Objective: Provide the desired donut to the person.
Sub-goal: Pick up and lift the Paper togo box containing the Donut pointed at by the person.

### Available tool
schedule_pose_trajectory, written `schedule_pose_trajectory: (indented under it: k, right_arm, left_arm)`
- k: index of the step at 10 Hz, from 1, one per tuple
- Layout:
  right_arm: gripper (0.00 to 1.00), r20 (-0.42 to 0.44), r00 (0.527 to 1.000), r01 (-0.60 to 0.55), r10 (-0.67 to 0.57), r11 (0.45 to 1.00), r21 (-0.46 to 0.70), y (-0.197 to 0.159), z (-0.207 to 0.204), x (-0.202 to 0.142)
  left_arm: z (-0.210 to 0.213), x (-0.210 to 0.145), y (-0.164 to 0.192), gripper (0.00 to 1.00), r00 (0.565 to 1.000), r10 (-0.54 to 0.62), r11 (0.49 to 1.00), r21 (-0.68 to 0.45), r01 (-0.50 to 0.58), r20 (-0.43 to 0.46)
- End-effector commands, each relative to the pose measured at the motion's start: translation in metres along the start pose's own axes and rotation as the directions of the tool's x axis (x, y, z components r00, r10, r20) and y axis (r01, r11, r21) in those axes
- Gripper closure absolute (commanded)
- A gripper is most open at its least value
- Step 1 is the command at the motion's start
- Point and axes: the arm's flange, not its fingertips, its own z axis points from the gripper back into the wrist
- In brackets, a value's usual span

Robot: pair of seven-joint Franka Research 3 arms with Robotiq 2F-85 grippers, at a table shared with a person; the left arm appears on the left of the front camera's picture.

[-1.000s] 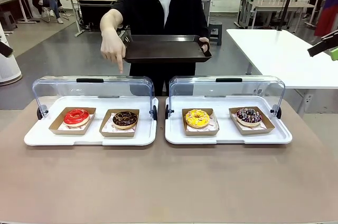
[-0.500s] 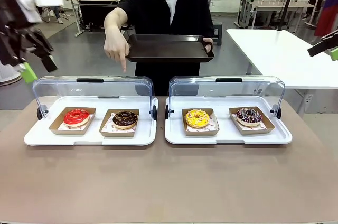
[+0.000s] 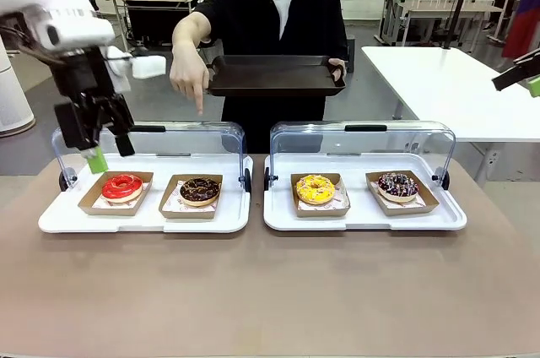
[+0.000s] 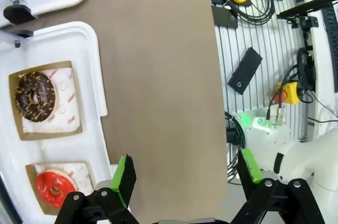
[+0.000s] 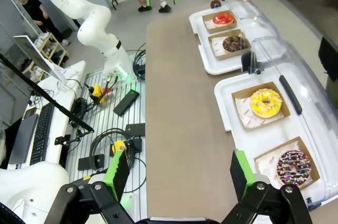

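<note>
Pointing down over the left white case (image 3: 143,221), the person's hand (image 3: 187,79) seems to pick the chocolate donut (image 3: 200,190), which lies in its paper tray beside the red donut (image 3: 122,187). The left gripper (image 3: 110,152) hovers above the red one with its jaws apart, and the right gripper (image 5: 177,182) hangs spread, well away. This looks like the approach step. Next, the left gripper would need to shift over the chocolate donut and descend to grasp it.

place: robotics lab | signs: white worktable (image 3: 447,79), tangled cables (image 4: 262,10), emergency-stop box (image 4: 289,91), keyboard (image 5: 39,134)
</note>
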Motion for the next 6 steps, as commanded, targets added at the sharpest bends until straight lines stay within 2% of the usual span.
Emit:
schedule_pose_trajectory:
  k: [1,3,6]
  right_arm:
    - [0.0,0.012,1.0,-0.011,0.011,1.0,0.01,0.0,0.0,0.0]
    - [0.0,0.012,1.0,-0.011,0.011,1.0,0.01,0.0,0.0,0.0]
    - [0.0,0.012,1.0,-0.011,0.011,1.0,0.01,0.0,0.0,0.0]
  left_arm:
    - [-0.027,0.003,0.002,0.0,0.999,0.021,0.997,0.075,-0.018,-0.041]
    - [-0.057,0.011,0.009,0.0,0.996,0.008,0.978,0.209,0.011,-0.09]
    - [-0.089,0.015,0.029,0.0,0.99,0.01,0.955,0.293,0.032,-0.141]
